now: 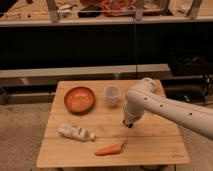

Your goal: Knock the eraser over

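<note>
My gripper (128, 122) is at the end of the white arm that reaches in from the right. It is low over the middle of the wooden table (150, 145), just right of and nearer than the translucent cup (112, 95). Only a small dark tip shows under the white wrist. I cannot pick out the black striped eraser as a separate thing. It is hidden behind the wrist or merged with that dark tip, so I cannot tell whether it stands or lies.
An orange bowl (79, 99) sits at the back left of the table. A white bottle (75, 132) lies on its side at the front left. A carrot (111, 149) lies near the front edge. Dark shelving stands behind the table.
</note>
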Robot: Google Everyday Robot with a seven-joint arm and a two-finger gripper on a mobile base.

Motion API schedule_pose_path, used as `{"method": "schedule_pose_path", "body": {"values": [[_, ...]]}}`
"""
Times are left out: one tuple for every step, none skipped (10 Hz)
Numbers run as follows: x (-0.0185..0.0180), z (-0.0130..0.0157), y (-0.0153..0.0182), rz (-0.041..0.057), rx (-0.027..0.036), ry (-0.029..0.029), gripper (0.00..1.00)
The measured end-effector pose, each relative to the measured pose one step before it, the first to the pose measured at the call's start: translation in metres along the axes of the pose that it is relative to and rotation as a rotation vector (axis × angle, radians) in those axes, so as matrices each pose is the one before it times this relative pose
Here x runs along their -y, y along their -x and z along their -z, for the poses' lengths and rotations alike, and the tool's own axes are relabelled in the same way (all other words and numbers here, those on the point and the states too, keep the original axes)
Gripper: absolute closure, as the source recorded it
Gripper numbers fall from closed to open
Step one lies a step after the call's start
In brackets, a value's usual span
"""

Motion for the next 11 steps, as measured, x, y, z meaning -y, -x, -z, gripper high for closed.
{"method": "schedule_pose_path", "body": {"values": [[0.00106, -0.00068, 0.00164, 0.00044, 0.01084, 0.00117, 1.00], [0.00107, -0.00006, 0.00082, -0.00013, 0.00517, 0.00005, 1.00], [0.00062, 0.00018, -0.00151, -0.00374, 0.00755, 0.00012, 1.00], [0.00034, 0.00003, -0.00174, -0.00526, 0.01143, 0.00037, 1.00], [0.00010, 0.00003, -0.00201, -0.00499, 0.00835, 0.00013, 1.00], [0.00125, -0.00022, 0.00009, -0.00094, 0.00926, 0.00080, 1.00], [0.00126, -0.00032, 0.00086, -0.00013, 0.00704, 0.00054, 1.00], [0.00104, -0.00052, 0.00103, 0.00140, 0.00411, 0.00083, 1.00], [0.00135, -0.00062, 0.00106, 0.00024, 0.00766, 0.00080, 1.00], [0.00093, -0.00051, 0.00025, -0.00104, 0.00772, 0.00109, 1.00], [0.00079, -0.00043, 0.00028, -0.00097, 0.00470, 0.00035, 1.00]]}}
